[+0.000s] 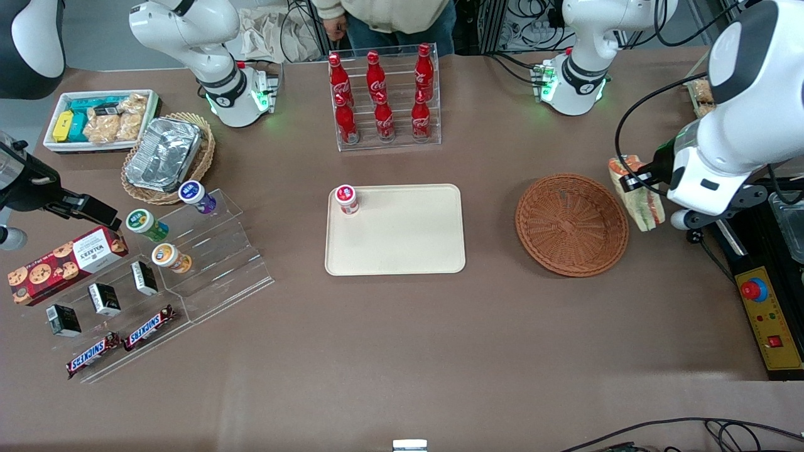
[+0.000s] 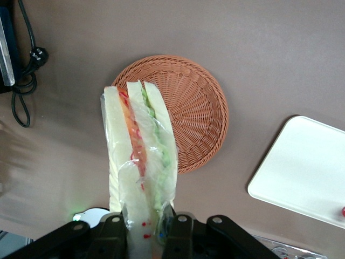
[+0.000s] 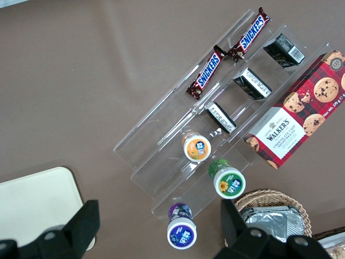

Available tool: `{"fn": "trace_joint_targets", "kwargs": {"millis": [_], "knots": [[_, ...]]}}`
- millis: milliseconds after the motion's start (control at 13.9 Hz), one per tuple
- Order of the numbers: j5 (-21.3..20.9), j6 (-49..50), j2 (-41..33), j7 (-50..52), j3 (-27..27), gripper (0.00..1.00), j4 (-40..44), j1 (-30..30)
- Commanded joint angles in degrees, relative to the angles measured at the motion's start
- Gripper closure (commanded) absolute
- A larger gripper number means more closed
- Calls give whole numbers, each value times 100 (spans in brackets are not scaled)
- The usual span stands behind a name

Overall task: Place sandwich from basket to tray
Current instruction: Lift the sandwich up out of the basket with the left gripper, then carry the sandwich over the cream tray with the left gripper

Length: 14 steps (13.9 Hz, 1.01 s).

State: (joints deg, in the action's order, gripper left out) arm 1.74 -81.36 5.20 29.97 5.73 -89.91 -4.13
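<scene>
The hand (image 2: 145,226) grips the wrapped triangle sandwich (image 2: 137,156) above the desk, at the round brown wicker basket's (image 1: 571,224) three o'clock. The slippery wrap might let it drop before the flat cream tray (image 1: 396,235).

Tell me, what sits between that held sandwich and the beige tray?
The empty basket, seen from the front. The claw holds the sandwich above the table, off the tray.

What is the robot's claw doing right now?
Left gripper: shut on the sandwich, held in the air above the table beside the basket.
</scene>
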Motion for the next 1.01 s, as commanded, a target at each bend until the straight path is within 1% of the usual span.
{"fn": "trace_joint_targets", "kwargs": {"millis": [0,360,576,648,792,936], "knots": [[-42,129,105,-141,33,100,158,27],[-16,120,113,-246,173,100,115,-166],[-42,102,254,-141,209,100,114,-736],[10,85,306,-115,226,100,158,-799],[133,-81,420,322,340,100,158,-975],[151,-301,578,614,358,100,158,-1325]]}}
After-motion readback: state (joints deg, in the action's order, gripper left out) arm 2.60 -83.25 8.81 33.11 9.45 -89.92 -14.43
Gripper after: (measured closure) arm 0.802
